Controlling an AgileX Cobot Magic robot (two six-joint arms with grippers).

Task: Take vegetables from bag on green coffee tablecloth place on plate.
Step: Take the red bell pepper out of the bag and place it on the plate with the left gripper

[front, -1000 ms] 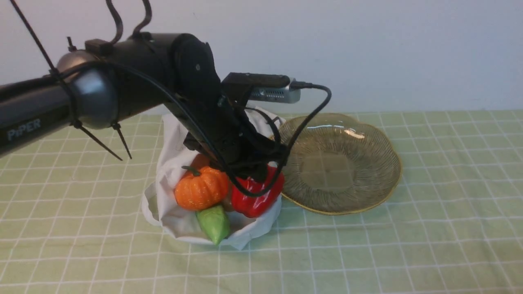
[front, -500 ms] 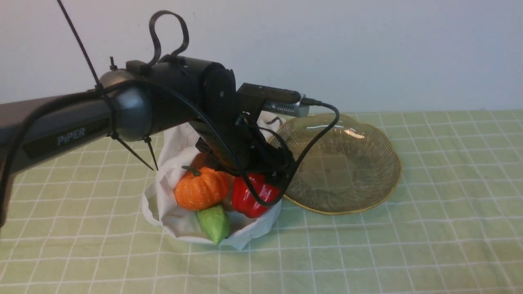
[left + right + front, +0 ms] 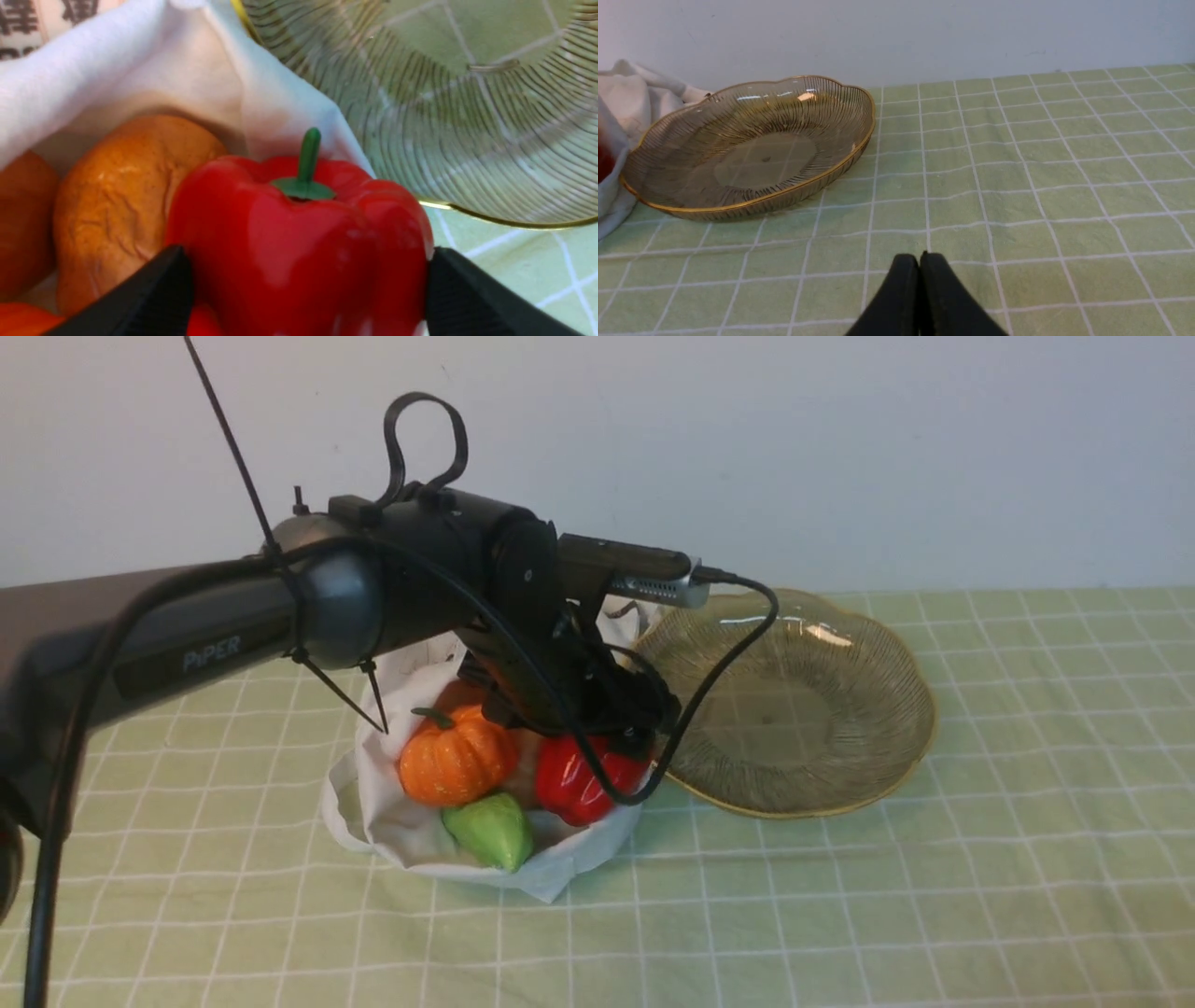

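Step in hand: taking hold of the red bell pepper, judged the first vegetable to go across, since the plate is bare.
Left end effector: around the pepper, one black finger against each flank below the green stem. How firm any squeeze is cannot be read, as a black cable hides the tips in the front view.
Right end effector: fingers together, holding nothing, low centre of its wrist view over the green coffee tablecloth.
Pepper's place: in the bag, just left of centre in the front view, at the bag's plate-side edge.
Neighbours: orange pumpkin left of the pepper, green gourd below it, brown lump pressed against its side.
Plate: right of centre, just beside the bag, on the cloth-covered tabletop.
Doing it well: lift straight up until the pepper clears the cloth fold, then carry right and lower over the plate's flat middle.
Risk: glossy skin may slip, and the bag or the lump may drag along.
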